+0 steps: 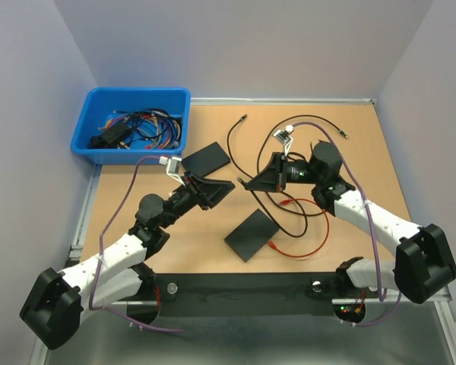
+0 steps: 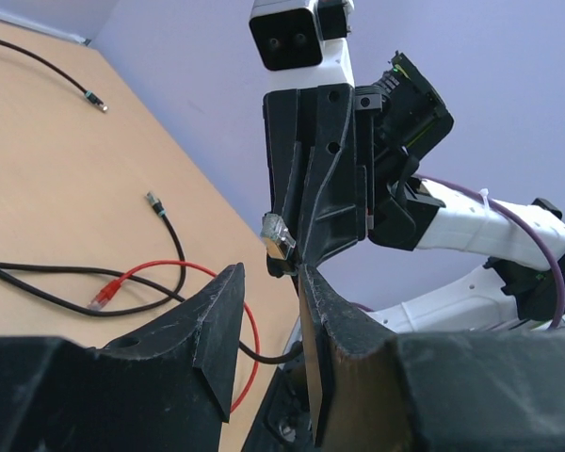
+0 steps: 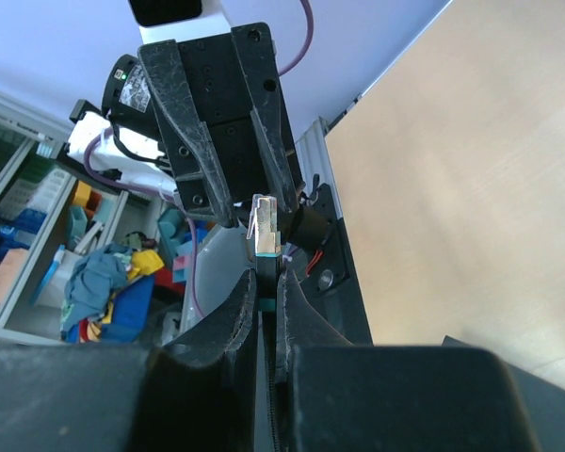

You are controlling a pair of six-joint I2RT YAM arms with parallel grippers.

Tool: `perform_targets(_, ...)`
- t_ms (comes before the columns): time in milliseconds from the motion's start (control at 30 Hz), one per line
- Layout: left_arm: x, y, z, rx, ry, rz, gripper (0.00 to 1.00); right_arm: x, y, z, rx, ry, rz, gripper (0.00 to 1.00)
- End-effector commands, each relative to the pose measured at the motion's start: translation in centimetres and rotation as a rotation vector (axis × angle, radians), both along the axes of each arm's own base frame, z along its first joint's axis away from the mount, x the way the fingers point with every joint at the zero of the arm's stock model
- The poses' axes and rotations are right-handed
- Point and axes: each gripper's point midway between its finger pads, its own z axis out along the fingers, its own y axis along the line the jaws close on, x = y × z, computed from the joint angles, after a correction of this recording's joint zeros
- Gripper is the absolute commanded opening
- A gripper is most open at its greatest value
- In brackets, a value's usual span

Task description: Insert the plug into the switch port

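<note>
My right gripper (image 1: 247, 183) (image 3: 266, 282) is shut on a black cable plug (image 3: 266, 221) with a clear tip and a teal band, held above the table. The plug tip points at my left gripper (image 1: 229, 185) (image 2: 270, 282), which faces it a short way off with its jaws apart and nothing between them. In the left wrist view the plug (image 2: 279, 235) shows just beyond the left fingertips. Two flat black boxes lie on the table, one behind the grippers (image 1: 205, 157) and one in front (image 1: 252, 234). No port shows on either.
A blue bin (image 1: 91, 122) of cables stands at the back left. A red cable (image 1: 311, 243) (image 2: 207, 273) and black cables (image 1: 232, 141) loop over the table's middle and right. The black base rail (image 1: 243, 289) runs along the near edge.
</note>
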Motion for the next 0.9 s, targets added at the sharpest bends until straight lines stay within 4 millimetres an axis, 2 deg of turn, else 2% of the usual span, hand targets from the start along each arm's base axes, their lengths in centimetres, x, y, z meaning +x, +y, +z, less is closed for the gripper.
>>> perform_targets(0, -0.7, 0.0, 4.0, -0.083, -0.110, -0.013, 0.41, -0.2, 0.1, 2.7, 0.055, -0.092, 0.031, 0.01)
perform_targets(500, 0.1, -1.6, 5.6, -0.104, -0.135, -0.032, 0.38, -0.6, 0.0, 2.6, 0.060, -0.086, 0.042, 0.01)
perform_targets(600, 0.1, -2.0, 5.5, -0.103, -0.132, -0.042, 0.33, -0.7, 0.0, 2.6, 0.060, -0.088, 0.042, 0.00)
perform_targets(700, 0.2, -2.3, 5.4, -0.104, -0.125, -0.043, 0.24, -0.7, 0.0, 2.6, 0.059, -0.086, 0.045, 0.00)
perform_targets(733, 0.2, -2.4, 5.4, -0.106, -0.123, -0.043, 0.16, -0.7, 0.0, 2.6, 0.059, -0.086, 0.045, 0.00)
perform_targets(867, 0.3, -2.2, 5.5, -0.113, -0.117, -0.027, 0.00, -0.8, 0.0, 2.4, 0.056, -0.084, 0.050, 0.00)
